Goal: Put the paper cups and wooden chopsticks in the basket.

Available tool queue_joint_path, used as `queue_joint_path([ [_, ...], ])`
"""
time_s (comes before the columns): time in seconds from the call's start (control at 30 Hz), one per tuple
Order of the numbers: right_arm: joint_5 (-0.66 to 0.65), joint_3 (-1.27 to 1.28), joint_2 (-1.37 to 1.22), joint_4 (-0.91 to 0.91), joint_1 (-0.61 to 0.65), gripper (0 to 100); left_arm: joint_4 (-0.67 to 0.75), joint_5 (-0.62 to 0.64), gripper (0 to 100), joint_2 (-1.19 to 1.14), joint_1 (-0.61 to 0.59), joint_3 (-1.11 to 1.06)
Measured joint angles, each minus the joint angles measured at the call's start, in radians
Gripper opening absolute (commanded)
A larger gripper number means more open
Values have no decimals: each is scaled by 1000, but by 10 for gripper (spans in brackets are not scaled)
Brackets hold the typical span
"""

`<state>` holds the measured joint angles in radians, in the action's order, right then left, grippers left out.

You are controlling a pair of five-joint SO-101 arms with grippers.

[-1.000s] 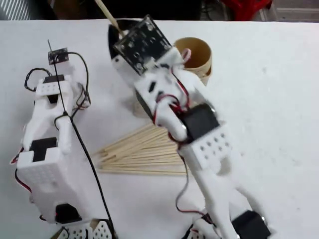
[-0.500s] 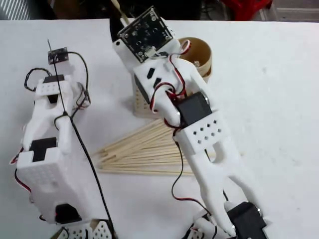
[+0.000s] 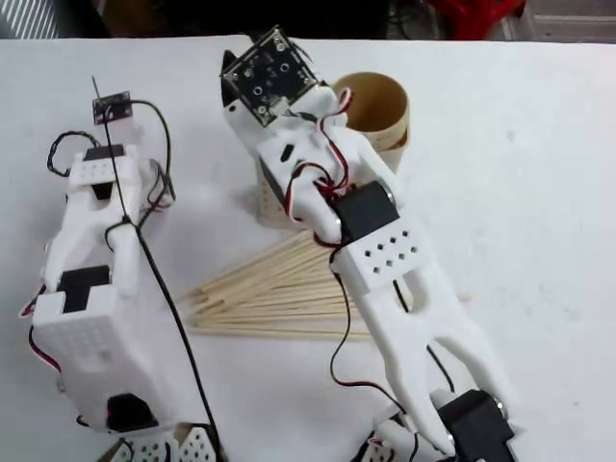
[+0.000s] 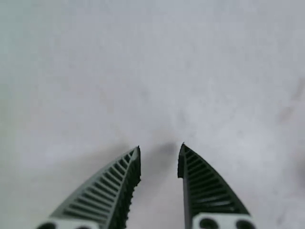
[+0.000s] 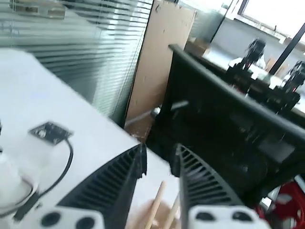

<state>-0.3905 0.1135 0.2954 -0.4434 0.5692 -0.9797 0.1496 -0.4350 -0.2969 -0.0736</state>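
Chopstick loading is in hand, I judge. The right pincer [image 5: 158, 153], jaws apart and empty, hangs over the cream lattice basket [image 3: 272, 204]. Next: grip pale wooden chopsticks [image 3: 269, 298] fanned beside it.

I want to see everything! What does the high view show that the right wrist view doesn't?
High view: the fanned pile of wooden chopsticks, a paper cup and part of the basket. Right wrist view: the right gripper, open, with window blinds and dark furniture behind. Both: the white table and a small circuit board.
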Motion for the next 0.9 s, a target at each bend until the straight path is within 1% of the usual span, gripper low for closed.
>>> queue_joint_path([
  [0.1,0,2,31,-138,0,23,0,-2,146,0,0,0],
  [0.17,0,3,92,-281,-2,23,-5,-32,146,0,0,0],
  [0.23,0,3,167,-460,-2,23,-29,-72,146,0,0,0],
  [0.37,0,55,301,-824,-18,23,-126,-98,146,0,0,46],
  [0.43,0,126,362,-928,-51,23,-204,-104,146,0,0,103],
  [0.53,-5,307,465,-967,-137,23,-342,-166,146,0,12,204],
  [0.6,-51,459,526,-965,-207,23,-451,-230,146,0,44,272],
  [0.67,-110,626,591,-924,-276,23,-562,-293,138,0,78,339],
  [0.77,-186,879,692,-839,-385,23,-720,-374,90,0,129,427],
  [0.83,-232,1023,755,-776,-471,23,-778,-407,85,5,155,439],
  [0.9,-281,1137,802,-735,-551,23,-786,-419,101,32,161,428],
])
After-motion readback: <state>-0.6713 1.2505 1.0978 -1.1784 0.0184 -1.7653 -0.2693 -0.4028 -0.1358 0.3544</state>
